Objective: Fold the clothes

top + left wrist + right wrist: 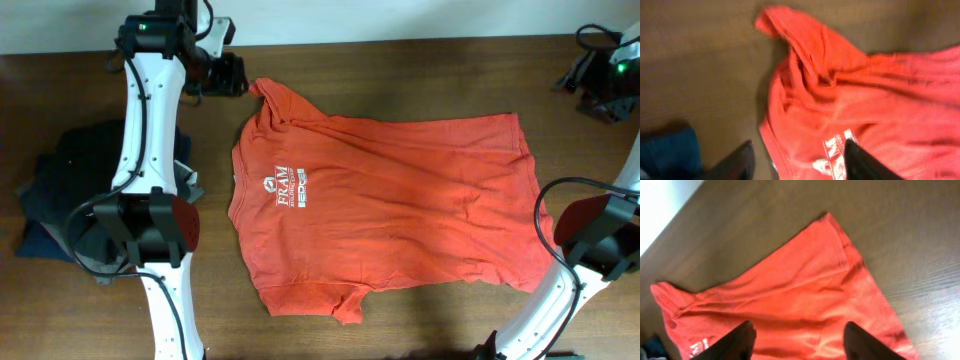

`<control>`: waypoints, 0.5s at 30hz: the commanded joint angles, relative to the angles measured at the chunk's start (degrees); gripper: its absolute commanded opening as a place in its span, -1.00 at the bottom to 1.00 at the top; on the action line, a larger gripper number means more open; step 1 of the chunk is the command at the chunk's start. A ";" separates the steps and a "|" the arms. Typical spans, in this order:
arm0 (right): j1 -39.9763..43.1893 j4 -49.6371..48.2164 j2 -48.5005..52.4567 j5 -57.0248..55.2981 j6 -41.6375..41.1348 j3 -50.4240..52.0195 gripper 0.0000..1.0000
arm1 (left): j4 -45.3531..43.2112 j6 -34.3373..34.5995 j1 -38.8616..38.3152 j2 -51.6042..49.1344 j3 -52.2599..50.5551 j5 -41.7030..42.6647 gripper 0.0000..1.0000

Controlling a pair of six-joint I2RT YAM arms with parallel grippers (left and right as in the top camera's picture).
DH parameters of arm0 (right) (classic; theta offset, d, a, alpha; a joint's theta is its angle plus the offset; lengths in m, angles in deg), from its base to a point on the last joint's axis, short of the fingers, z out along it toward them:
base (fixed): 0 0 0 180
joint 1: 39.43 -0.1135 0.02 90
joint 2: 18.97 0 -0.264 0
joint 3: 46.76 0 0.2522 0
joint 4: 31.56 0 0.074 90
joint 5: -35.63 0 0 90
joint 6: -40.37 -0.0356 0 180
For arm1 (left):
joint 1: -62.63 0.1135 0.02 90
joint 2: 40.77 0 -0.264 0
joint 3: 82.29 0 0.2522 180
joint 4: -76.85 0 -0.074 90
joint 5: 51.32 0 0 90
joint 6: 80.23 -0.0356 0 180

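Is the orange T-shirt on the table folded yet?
No, the orange T-shirt lies spread open on the table, its white print facing up and both sleeves and the hem showing.

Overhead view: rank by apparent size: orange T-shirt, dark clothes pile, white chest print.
Largest to smallest:
1. orange T-shirt
2. dark clothes pile, partly under the left arm, still clearly second
3. white chest print

The T-shirt lies spread on the table between my arms, neck toward my left and hem toward my right. My left gripper sits just left of its far sleeve, and my right gripper sits beyond its far right corner. A pile of other garments lies left of the shirt, partly under my left arm.
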 commanded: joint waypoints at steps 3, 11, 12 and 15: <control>-5.86 -2.60 -1.53 0.55 1.44 9.31 -0.54 | 4.81 -2.95 -2.67 3.23 0.90 1.03 -0.05; -12.07 -22.23 -1.51 -6.40 -3.78 29.81 0.25 | 11.63 -2.93 -3.19 6.62 0.90 0.00 -0.07; -12.07 -25.14 -1.51 -6.27 -3.76 31.65 0.47 | 12.02 -2.93 -3.19 6.93 0.90 0.00 -0.04; -11.91 -31.56 -1.51 -6.38 -3.13 34.40 0.53 | 12.83 -2.93 -3.61 6.84 0.81 0.02 0.01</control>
